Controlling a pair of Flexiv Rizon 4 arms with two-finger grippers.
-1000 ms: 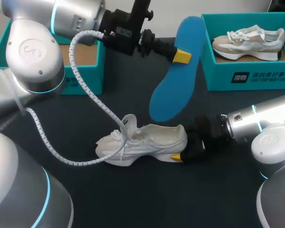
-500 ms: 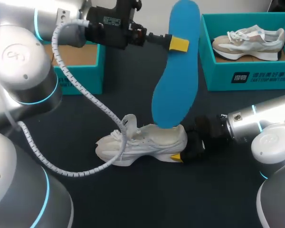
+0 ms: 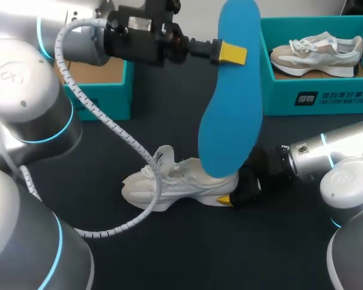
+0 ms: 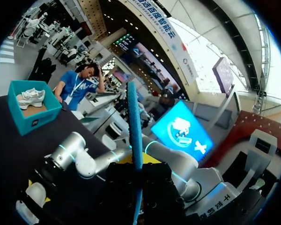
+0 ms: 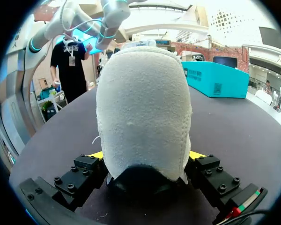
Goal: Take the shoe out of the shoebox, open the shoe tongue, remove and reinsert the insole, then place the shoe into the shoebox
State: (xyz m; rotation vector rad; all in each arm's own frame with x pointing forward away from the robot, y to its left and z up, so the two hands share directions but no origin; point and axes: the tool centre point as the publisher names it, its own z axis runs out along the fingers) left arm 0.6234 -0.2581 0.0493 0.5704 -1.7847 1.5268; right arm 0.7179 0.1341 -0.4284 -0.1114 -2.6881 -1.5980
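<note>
A blue insole [image 3: 230,121] hangs nearly upright above the table, and my left gripper [image 3: 230,53] is shut on its upper part. Its lower end overlaps the heel of the white shoe [image 3: 169,181], which lies on the dark table. In the left wrist view the insole [image 4: 134,122] shows edge-on as a thin strip rising from between the fingers of the left gripper [image 4: 138,183]. My right gripper [image 3: 235,187] is at the shoe's heel. In the right wrist view the heel [image 5: 143,103] fills the space between the fingers, which press it from both sides.
A teal shoebox [image 3: 314,99] at the back right holds a beige shoe [image 3: 317,51]. A second teal shoebox [image 3: 106,90] stands at the back left under my left arm, its brown floor showing. A white cable [image 3: 118,136] from the left arm droops over the shoe's laces.
The left arm has swung the insole from a slant to nearly upright and carried it right. Its lower end now overlaps the shoe's heel. The right arm and the shoe stayed put.
</note>
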